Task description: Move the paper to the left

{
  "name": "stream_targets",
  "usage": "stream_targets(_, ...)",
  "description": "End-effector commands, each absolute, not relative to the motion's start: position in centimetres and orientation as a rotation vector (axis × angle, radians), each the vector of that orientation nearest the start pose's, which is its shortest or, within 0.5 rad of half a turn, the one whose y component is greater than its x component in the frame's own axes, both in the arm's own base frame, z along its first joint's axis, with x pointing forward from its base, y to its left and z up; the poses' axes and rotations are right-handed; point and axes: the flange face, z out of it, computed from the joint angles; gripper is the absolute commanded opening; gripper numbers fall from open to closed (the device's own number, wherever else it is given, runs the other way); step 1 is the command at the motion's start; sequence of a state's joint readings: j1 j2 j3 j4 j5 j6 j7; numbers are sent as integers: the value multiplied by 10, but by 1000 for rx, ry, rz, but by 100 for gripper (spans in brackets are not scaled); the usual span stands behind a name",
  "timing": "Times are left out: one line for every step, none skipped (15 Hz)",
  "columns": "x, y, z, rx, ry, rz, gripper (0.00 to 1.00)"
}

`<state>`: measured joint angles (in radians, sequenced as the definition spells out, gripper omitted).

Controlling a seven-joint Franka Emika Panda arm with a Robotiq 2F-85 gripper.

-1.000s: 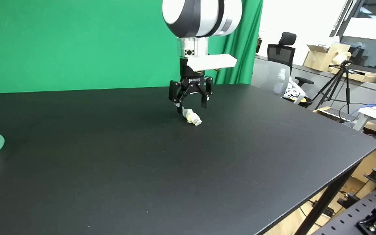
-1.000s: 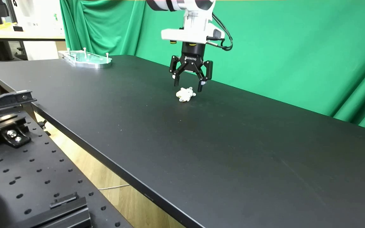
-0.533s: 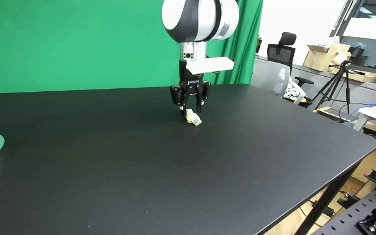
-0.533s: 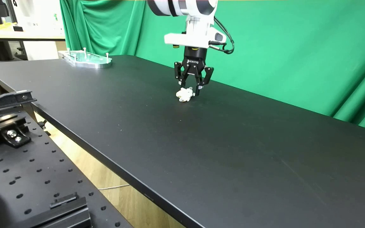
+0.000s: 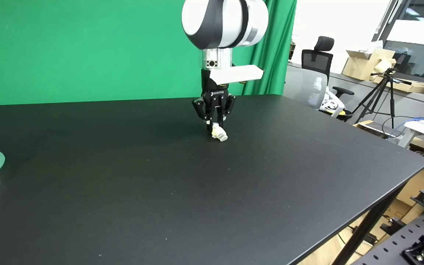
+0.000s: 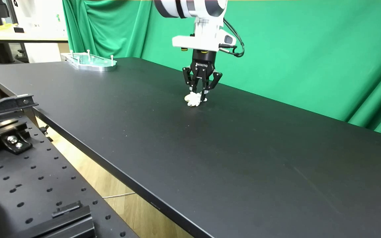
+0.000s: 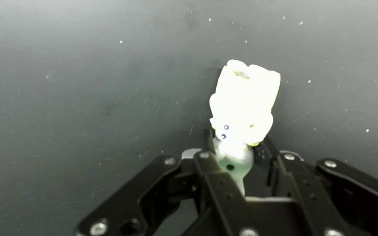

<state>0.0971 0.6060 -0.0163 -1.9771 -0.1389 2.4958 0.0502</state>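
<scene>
White paper point(image 7: 244, 109): mostly ahead of jaws.
Long axis: between, not across.
Jaws: astride narrow end; cannot tell if clamped.

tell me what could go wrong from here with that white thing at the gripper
Slipping: the gripper straddles the white object at its narrow part, with the wider end sticking out to one side, so it might twist or slide out when moved.
Uneven hold: its surface looks lumpy, so contact may be patchy; how firmly both sides touch is unclear.
Scraping: the fingertips sit close to the tabletop, so moving sideways without lifting could drag them.
</scene>
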Motion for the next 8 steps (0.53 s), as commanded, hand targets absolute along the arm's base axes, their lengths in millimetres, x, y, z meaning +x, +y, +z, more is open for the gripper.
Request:
stream_targets(590,58,166,-3215,-286,123,10)
stream_targets(585,64,171,-3207,-306,119,10)
stream_targets(580,71,176,-3204,-330,105,10)
stream_targets(574,79,180,-3200,-350,96,10)
stream_targets(566,89,186,-3200,-364,79,10)
stream_targets(558,98,190,-3194,-379,67,10)
stream_targets(550,107,193,-3190,-392,59,10)
stream_targets(542,115,195,-3186,-403,53,10)
